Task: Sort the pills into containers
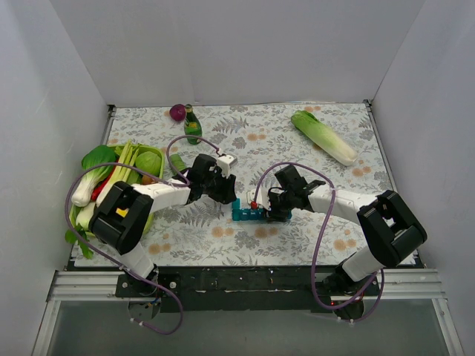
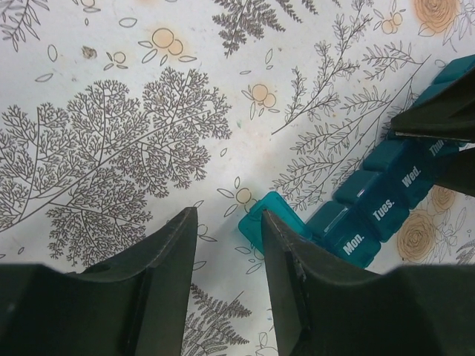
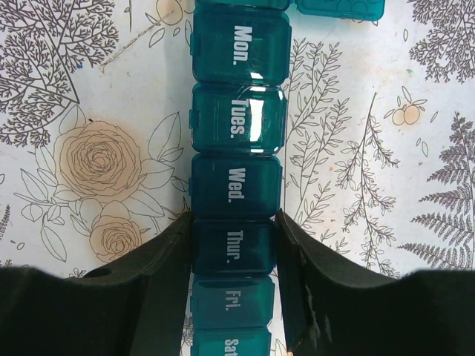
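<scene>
Both arms reach inward over the table point(image 1: 200, 237). The right gripper point(image 3: 234, 222) clamps the pill box point(image 3: 237, 119) across its Thursday cell. The box lies left-to-right at mid-table, Monday end toward the left gripper point(image 2: 228, 215), which is parted and empty.

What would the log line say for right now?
left gripper: open, beside open lid | right gripper: shut on pill box at Thur.

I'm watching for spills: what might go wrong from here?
1. The right jaws grip the pill box only at Thur.; a push on its end may pivot it.
2. The left jaws sit beside the open end lid; lowering could catch it or snap it shut.
</scene>
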Available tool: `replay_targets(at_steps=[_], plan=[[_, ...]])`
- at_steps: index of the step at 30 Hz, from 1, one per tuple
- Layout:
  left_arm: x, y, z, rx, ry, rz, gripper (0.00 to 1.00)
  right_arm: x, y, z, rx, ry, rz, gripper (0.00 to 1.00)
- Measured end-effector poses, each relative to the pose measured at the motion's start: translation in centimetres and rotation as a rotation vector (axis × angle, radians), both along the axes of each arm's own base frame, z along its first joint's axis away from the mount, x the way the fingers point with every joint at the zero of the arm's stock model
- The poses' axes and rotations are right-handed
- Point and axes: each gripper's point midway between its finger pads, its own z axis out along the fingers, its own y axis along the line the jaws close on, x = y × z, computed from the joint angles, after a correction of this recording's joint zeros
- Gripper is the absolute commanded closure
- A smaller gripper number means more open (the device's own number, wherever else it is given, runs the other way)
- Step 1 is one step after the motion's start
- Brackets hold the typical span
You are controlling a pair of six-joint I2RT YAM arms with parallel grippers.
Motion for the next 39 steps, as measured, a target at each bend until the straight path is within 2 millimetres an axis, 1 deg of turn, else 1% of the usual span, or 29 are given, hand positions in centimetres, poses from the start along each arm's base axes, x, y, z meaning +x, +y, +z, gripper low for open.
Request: replay_targets(at_steps=[2,5,6,8,9,11,13,14,15,16,18,20,21,22,23,24,25,28,29,31,35,37,39], plan=[[-0.2,0.1,-0.3,0.003,0.016,0.006,0.59,0.0,0.0,0.0,0.0,0.0,0.0,0.72],[0.0,0.2,-0.1,0.004,0.02,0.025,0.52,0.1,-0.1,0.0,-0.003,-0.001,-0.002,0.71],[0.1,0.3,0.1,0.006,0.016,0.037,0.45,0.1,-0.1,0.0,-0.004,0.0,-0.006,0.71],[0.4,0.4,1.1,-0.002,-0.005,0.058,0.38,0.4,-0.3,0.0,-0.008,0.001,-0.014,0.69],[0.6,0.4,2.1,-0.012,-0.022,0.069,0.35,0.6,-0.5,0.0,-0.01,0.003,-0.021,0.69],[1.1,0.3,4.8,-0.048,-0.075,0.088,0.31,1.1,-1.1,0.0,-0.021,0.008,-0.041,0.67],[1.6,0.4,8.3,-0.101,-0.146,0.105,0.3,1.6,-1.8,0.0,-0.036,0.018,-0.062,0.64],[1.7,0.5,10.2,-0.13,-0.181,0.111,0.28,2.0,-2.2,0.0,-0.042,0.023,-0.075,0.62],[1.7,0.6,11.7,-0.152,-0.21,0.115,0.25,2.4,-2.6,0.1,-0.049,0.029,-0.085,0.6],[1.7,0.9,13.7,-0.184,-0.248,0.125,0.25,3.0,-3.0,0.2,-0.057,0.035,-0.097,0.59],[1.5,1.7,16.2,-0.218,-0.299,0.143,0.23,4.1,-3.6,0.5,-0.066,0.035,-0.117,0.56],[0.9,2.8,17.9,-0.232,-0.338,0.166,0.21,5.6,-4.0,0.8,-0.077,0.031,-0.132,0.53],[0.5,3.4,18.3,-0.234,-0.353,0.179,0.19,6.3,-4.2,0.8,-0.082,0.027,-0.137,0.51],[-0.1,4.0,18.5,-0.236,-0.362,0.189,0.16,7.0,-4.5,0.9,-0.089,0.028,-0.142,0.48],[-0.9,4.8,18.3,-0.232,-0.368,0.201,0.06,7.6,-4.7,0.9,-0.096,0.029,-0.146,0.46],[-1.8,5.4,18.2,-0.233,-0.373,0.203,0.02,8.0,-4.9,0.8,-0.1,0.03,-0.148,0.43],[-2.7,5.9,18.0,-0.236,-0.378,0.204,0.02,8.5,-5.2,0.7,-0.108,0.035,-0.15,0.37],[-5.1,7.3,17.3,-0.25,-0.389,0.216,0.02,9.5,-5.7,0.6,-0.125,0.043,-0.156,0.31],[-5.9,7.8,17.3,-0.257,-0.398,0.219,0.02,9.8,-5.8,0.7,-0.131,0.047,-0.155,0.31],[-6.8,8.4,17.7,-0.273,-0.422,0.228,0.02,10.2,-5.8,0.9,-0.137,0.05,-0.152,0.29],[-7.4,9.1,19.1,-0.304,-0.466,0.248,0.02,11.1,-5.6,2.3,-0.134,0.042,-0.157,0.29],[-7.3,9.3,18.9,-0.301,-0.457,0.265,0.02,11.8,-5.4,3.3,-0.123,0.028,-0.162,0.28],[-7.0,9.5,18.0,-0.278,-0.419,0.295,0.02,11.8,-5.0,4.3,-0.105,0.025,-0.167,0.29]])
